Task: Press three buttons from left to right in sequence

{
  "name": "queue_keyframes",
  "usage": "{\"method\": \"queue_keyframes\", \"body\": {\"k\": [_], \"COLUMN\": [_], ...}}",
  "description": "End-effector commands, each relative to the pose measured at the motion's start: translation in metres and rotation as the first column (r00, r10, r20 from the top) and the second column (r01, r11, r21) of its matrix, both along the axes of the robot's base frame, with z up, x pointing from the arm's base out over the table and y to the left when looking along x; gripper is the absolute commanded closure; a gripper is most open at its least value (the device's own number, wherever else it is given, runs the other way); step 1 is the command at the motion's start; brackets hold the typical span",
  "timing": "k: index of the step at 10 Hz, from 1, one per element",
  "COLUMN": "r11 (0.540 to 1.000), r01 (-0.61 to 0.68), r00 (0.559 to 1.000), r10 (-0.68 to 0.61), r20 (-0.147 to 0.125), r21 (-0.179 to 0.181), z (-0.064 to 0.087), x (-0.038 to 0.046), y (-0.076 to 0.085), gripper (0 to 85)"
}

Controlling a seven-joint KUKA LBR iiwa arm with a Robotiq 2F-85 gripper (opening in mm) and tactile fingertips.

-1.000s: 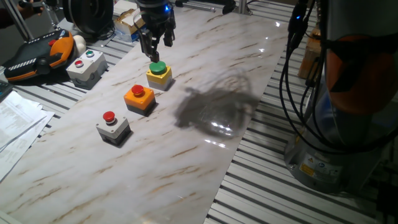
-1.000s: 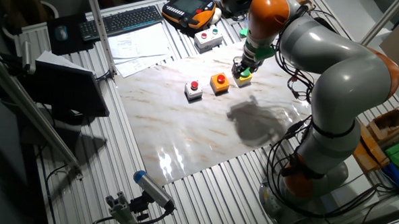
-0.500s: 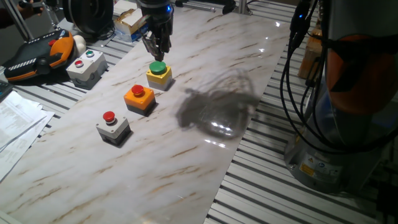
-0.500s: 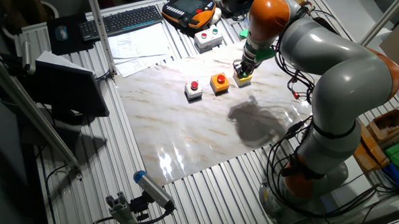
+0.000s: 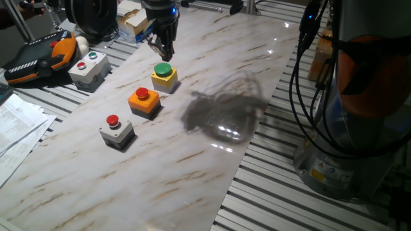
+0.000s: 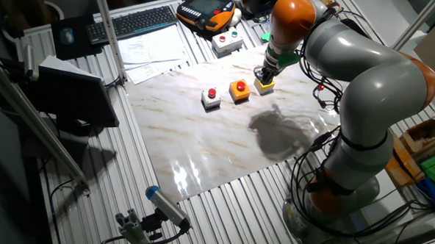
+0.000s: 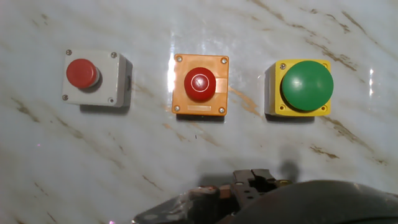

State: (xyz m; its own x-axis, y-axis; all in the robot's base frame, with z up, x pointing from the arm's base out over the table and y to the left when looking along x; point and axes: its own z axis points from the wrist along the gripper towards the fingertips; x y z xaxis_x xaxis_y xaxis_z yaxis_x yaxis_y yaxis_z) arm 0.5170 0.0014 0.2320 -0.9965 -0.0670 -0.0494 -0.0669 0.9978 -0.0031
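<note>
Three small button boxes stand in a diagonal row on the marble board: grey with a red cap (image 5: 115,130), orange with a red cap (image 5: 144,101), yellow with a green cap (image 5: 164,76). In the hand view they run left to right as grey (image 7: 94,76), orange (image 7: 200,84) and yellow (image 7: 303,87). My gripper (image 5: 166,56) points down, a little above and behind the yellow box's green cap, touching nothing. Its fingertips meet in one point, shut and empty. It hangs over the yellow box (image 6: 264,84) in the other fixed view, and its tip (image 7: 252,180) shows at the bottom of the hand view.
A larger grey box (image 5: 88,67) with red and green buttons stands off the board at the back left, beside a teach pendant (image 5: 38,54). Papers (image 5: 16,128) lie at the left. The arm's base and cables (image 5: 347,128) stand at the right. A keyboard (image 6: 132,23) lies beyond the board.
The gripper has come down slightly over the green cap. Its two fingers, apart a second ago, now come together in one tip. The boxes have not moved.
</note>
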Motion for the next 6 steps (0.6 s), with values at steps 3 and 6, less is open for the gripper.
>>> {"method": "queue_keyframes", "body": {"k": [3, 6], "r11": [1.000, 0.999], "r01": [0.022, 0.034], "r00": [1.000, 0.999], "r10": [-0.022, -0.034], "r20": [0.005, 0.008], "r21": [0.003, 0.003], "z": [-0.006, -0.012], "x": [0.0027, 0.0143], "y": [-0.001, -0.012], "gripper": [84.3, 84.3]}}
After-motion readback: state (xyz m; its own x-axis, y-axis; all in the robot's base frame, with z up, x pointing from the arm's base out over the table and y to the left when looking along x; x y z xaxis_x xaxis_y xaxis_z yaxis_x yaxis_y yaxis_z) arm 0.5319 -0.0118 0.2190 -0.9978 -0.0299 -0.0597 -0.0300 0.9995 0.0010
